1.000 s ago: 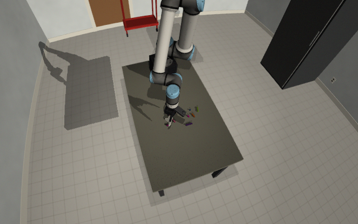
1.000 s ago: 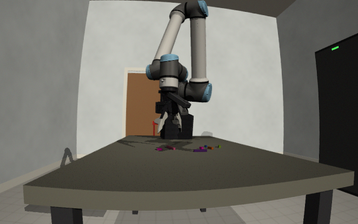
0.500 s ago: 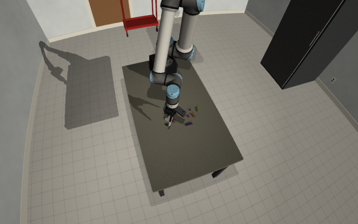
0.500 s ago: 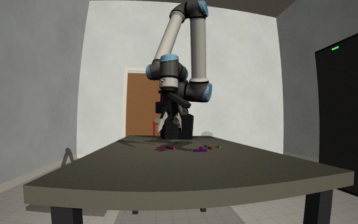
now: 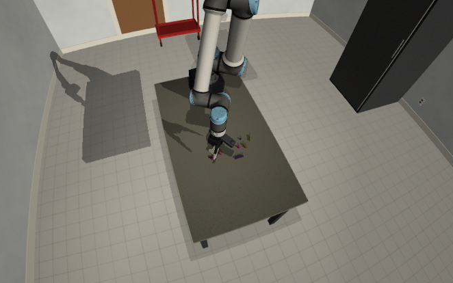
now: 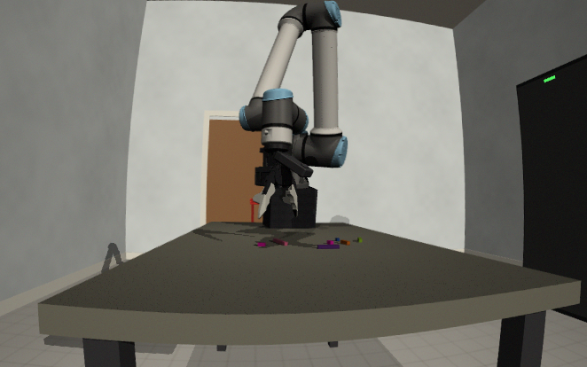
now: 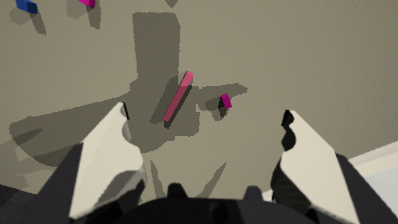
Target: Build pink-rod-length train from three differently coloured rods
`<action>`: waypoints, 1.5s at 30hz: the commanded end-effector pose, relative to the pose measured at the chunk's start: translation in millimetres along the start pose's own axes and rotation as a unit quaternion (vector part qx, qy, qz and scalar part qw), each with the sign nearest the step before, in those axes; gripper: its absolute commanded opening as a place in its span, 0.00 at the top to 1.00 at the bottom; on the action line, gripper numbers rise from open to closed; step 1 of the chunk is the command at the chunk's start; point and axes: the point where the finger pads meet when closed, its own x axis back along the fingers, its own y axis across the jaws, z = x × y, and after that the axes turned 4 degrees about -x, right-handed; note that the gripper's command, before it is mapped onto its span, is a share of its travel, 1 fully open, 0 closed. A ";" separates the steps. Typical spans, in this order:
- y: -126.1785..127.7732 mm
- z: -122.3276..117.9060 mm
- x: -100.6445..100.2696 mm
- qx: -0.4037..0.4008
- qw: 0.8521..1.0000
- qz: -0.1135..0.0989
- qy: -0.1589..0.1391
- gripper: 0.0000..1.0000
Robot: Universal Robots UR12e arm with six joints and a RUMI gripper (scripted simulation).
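Note:
My gripper [image 6: 278, 215] [image 7: 205, 107] is open and empty, above the table. Below it the pink rod [image 6: 280, 241] [image 7: 178, 96] lies flat and slanted. A magenta rod [image 6: 261, 245] [image 7: 226, 101] lies apart beside it. A second magenta rod [image 5: 237, 146] [image 6: 330, 242] [image 7: 88, 2], a blue rod [image 5: 239, 138] [image 6: 337, 239] [image 7: 26, 6] and an orange rod [image 5: 244, 145] [image 6: 345, 242] lie in a loose group. A lime rod [image 5: 250, 137] [image 6: 359, 239] lies at the group's right. A purple rod [image 5: 239, 156] [image 6: 328, 246] lies nearer the table's front. No rods lie end to end.
The table [image 5: 231, 197] [image 6: 304, 287] carries the rods, with the arm's base at its far end. The arm's shadow falls around the pink rod. A black cabinet [image 5: 376, 52] [image 6: 555, 182] and a red cart [image 5: 178, 29] stand off the table.

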 end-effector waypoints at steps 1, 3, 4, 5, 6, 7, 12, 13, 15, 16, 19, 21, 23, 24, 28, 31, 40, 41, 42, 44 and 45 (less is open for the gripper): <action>0.5 0.3 0.5 0.000 1.000 -0.001 0.000 0.00; 0.5 0.3 0.5 0.000 1.000 -0.001 0.000 0.00; 0.5 0.3 0.5 0.000 1.000 -0.001 0.000 0.00; 0.5 0.3 0.5 0.000 1.000 -0.001 0.000 0.00; 0.5 0.3 0.5 0.000 1.000 -0.001 0.000 0.00; 0.5 0.3 0.5 0.000 1.000 -0.001 0.000 0.00; 0.5 0.3 0.5 0.000 1.000 -0.001 0.000 0.00; 0.5 0.3 0.5 0.000 1.000 -0.001 0.000 0.00; 0.5 0.3 0.5 0.000 1.000 -0.001 0.000 0.00; 0.5 0.3 0.5 0.000 1.000 -0.001 0.000 0.00; 0.5 0.3 0.5 0.000 1.000 -0.001 0.000 0.00; 0.4 0.4 0.5 -0.001 1.000 -0.001 0.000 0.00; 0.1 0.6 0.5 -0.002 1.000 -0.001 0.000 0.00; -0.1 0.7 0.5 -0.003 1.000 -0.001 0.000 0.00; -1.7 1.9 0.5 -0.012 1.000 -0.001 0.000 0.00; -3.9 3.4 0.4 -0.023 1.000 0.000 0.000 0.00; -12.6 9.4 0.3 -0.069 0.998 0.000 0.000 0.00; -14.3 10.6 0.3 -0.078 0.997 0.000 0.000 0.00; -16.1 11.7 0.3 -0.088 0.996 0.000 0.000 0.00; -20.1 14.2 0.3 -0.108 0.994 0.000 0.000 0.00; -22.3 15.6 0.3 -0.120 0.993 0.000 0.000 0.00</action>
